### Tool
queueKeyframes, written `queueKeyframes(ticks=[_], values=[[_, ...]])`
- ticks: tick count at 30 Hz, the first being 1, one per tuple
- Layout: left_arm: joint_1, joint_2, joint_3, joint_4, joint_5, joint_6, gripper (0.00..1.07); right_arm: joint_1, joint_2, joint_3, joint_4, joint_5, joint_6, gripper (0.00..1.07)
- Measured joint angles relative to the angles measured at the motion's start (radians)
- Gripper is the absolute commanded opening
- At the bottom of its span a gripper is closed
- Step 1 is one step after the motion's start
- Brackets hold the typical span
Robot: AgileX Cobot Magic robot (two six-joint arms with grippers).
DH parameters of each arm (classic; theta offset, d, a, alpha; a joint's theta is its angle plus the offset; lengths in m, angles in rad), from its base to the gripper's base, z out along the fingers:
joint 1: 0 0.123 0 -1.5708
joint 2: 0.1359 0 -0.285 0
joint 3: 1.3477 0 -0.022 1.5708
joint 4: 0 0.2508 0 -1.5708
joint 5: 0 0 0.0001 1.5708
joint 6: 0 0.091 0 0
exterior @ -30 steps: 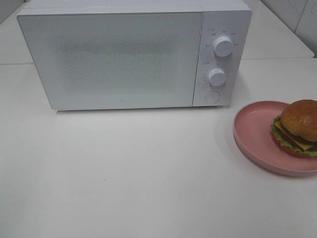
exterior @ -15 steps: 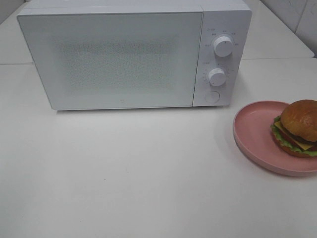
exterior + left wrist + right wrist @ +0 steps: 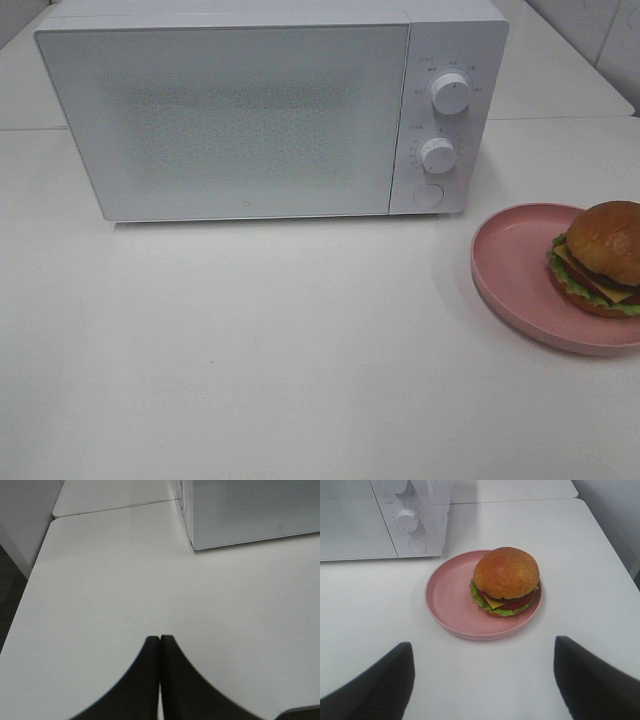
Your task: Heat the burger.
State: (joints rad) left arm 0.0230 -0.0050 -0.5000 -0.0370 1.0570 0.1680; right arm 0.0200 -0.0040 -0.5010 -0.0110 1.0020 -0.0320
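Right wrist: glossy round burger [image 3: 506, 580]

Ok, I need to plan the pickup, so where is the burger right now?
In the exterior high view the burger sits at the right edge, on the far-right part of the pink plate, in front and right of the closed microwave.

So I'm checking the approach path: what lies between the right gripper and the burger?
Only bare table and the pink plate rim, seen in the right wrist view, between the open right gripper and the burger.
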Motion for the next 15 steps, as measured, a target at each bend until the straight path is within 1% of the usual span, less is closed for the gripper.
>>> queueKeyframes(ticks=[15], values=[[0.0,0.0,0.0,0.0,0.0,0.0,0.0,0.0,0.0,0.0,0.0,0.0,0.0,0.73]])
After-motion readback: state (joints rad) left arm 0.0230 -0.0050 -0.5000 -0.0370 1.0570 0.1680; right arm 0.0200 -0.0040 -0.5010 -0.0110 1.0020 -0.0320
